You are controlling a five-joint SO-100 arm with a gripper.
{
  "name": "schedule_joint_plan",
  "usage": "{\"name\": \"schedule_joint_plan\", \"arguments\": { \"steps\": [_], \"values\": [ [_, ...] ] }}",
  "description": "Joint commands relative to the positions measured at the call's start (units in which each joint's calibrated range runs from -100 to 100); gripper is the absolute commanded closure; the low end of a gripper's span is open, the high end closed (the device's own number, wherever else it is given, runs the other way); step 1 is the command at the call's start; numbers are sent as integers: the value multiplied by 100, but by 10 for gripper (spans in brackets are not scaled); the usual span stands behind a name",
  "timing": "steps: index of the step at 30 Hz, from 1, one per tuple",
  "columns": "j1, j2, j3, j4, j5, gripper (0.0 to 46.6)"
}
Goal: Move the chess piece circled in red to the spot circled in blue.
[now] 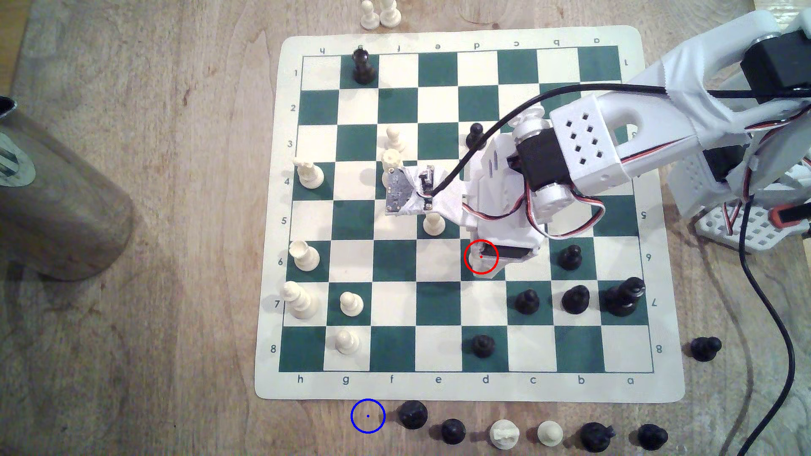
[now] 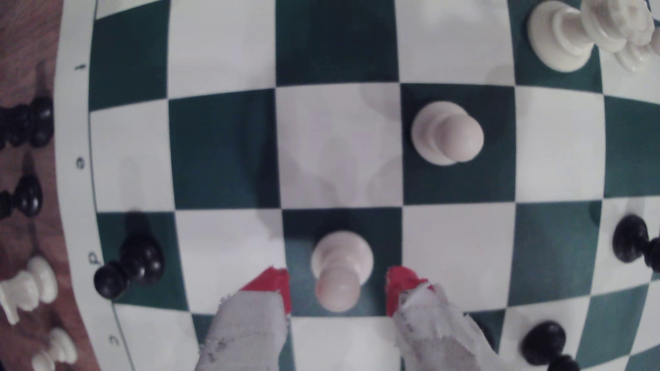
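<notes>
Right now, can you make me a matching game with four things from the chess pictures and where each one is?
Things:
1. cream pawn in the red ring
2. blue ring
3. gripper
4. metal cylinder

Places or states:
A. lying on the table at the exterior view's left
B. on a green square between the red fingertips
C. on bare wood below the board
D. open, a fingertip on each side of the pawn

Pairs: 1-B, 2-C, 3-D, 4-A
</notes>
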Motion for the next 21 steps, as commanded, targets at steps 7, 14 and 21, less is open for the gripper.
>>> {"name": "schedule_joint_plan", "arguments": {
  "steps": [7,14,21],
  "values": [
    [-12,-74,-420,-50,-10,332],
    [-28,-40,-393,-50,-5,332],
    [-28,2,-365,-50,-10,311]
  ]
}}
